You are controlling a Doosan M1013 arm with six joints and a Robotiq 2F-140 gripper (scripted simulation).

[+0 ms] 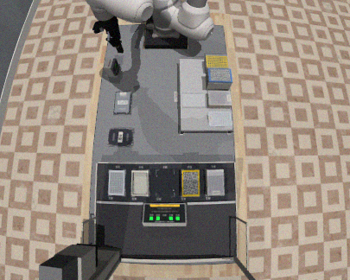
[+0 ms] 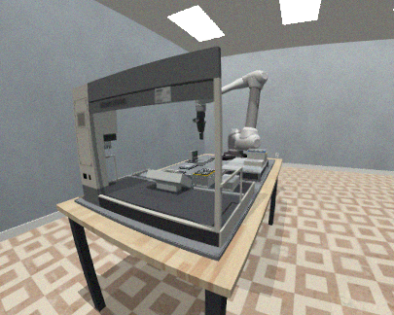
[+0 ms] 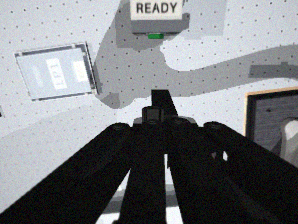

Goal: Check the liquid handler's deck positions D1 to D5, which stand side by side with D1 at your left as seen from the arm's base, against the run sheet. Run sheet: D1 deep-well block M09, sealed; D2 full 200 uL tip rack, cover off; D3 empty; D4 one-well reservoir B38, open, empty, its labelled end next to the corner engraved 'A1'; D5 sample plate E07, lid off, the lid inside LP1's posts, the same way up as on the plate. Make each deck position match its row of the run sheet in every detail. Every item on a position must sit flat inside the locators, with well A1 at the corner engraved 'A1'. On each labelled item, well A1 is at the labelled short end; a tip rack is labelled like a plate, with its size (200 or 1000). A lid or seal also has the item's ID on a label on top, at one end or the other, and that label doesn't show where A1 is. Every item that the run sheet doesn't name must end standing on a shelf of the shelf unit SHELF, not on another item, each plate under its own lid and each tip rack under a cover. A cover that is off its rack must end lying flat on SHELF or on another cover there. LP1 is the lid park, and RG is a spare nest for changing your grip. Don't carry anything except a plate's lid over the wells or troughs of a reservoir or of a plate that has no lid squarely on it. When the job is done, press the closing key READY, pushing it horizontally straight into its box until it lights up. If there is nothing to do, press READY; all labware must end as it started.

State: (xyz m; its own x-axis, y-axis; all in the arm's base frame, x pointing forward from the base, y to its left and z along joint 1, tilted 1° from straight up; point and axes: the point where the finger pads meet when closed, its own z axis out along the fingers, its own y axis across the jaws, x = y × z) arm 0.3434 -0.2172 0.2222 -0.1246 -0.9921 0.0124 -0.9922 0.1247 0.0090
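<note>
While the gripper (image 1: pixel 118 48) hangs in the air at the far left of the table, its fingers are drawn fully together with nothing between them. Below and just ahead of it in the wrist view sits the READY key (image 3: pixel 156 9) with a green light under it, and the lid park LP1 (image 3: pixel 56 71) lies to its left. On the near deck (image 1: pixel 101 169), a yellow-framed tip rack (image 1: pixel 190 182) sits fourth from the left beside one bare dark position.
</note>
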